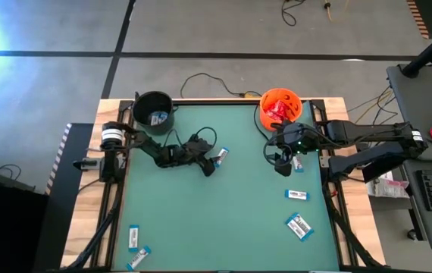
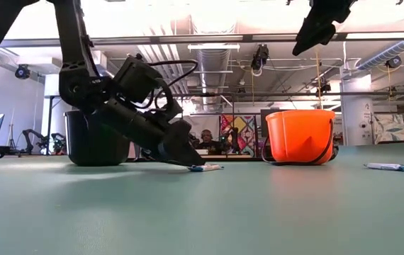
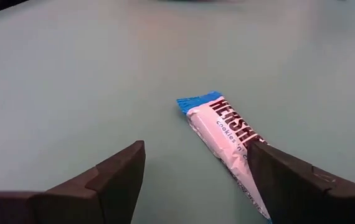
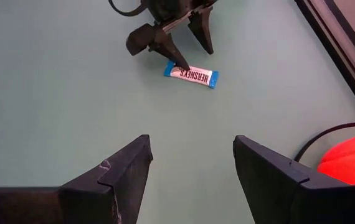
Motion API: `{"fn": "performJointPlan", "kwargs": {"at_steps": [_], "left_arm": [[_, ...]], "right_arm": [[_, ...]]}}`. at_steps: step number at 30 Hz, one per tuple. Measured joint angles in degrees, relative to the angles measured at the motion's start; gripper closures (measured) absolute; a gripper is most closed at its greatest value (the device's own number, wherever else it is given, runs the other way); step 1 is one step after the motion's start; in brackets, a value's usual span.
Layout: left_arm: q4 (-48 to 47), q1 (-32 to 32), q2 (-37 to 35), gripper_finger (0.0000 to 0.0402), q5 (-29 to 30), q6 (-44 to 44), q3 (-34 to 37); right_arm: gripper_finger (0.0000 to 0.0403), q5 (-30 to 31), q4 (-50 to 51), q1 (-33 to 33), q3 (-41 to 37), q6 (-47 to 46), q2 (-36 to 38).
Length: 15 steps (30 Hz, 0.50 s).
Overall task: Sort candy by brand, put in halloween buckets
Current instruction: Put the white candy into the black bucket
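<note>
A: High view: what is sorted?
B: Red packets fill the orange bucket (image 1: 280,108); the black bucket (image 1: 154,111) seems to hold white-and-blue bars. Six bars remain on the table (image 1: 223,220).
A: Wrist views?
B: Left tool (image 3: 196,180) spread, one finger touching a bar (image 3: 227,134), ungrasped; right tool (image 4: 193,171) released, empty, raised beside the orange bucket.
</note>
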State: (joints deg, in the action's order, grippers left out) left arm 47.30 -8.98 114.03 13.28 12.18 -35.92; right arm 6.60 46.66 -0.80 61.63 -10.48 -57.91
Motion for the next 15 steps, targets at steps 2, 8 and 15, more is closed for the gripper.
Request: {"fn": "performJointPlan", "kwargs": {"at_steps": [2,8,15], "left_arm": [[0.1,0.2,-0.57,0.0134,0.21,0.19,0.0],[-4.43,0.32,-7.94,0.0134,4.0,-0.9,0.22],[-5.81,3.53,-14.25,0.0134,10.04,5.56,0.14]], "right_arm": [[0.0184,-0.01,-0.07,0.0,0.0,-0.28,0.0],[0.0184,-0.01,-0.25,0.0,0.0,-1.29,0.0],[0.0184,1.61,-1.12,-0.04,0.0,-0.84,0.0]]}}
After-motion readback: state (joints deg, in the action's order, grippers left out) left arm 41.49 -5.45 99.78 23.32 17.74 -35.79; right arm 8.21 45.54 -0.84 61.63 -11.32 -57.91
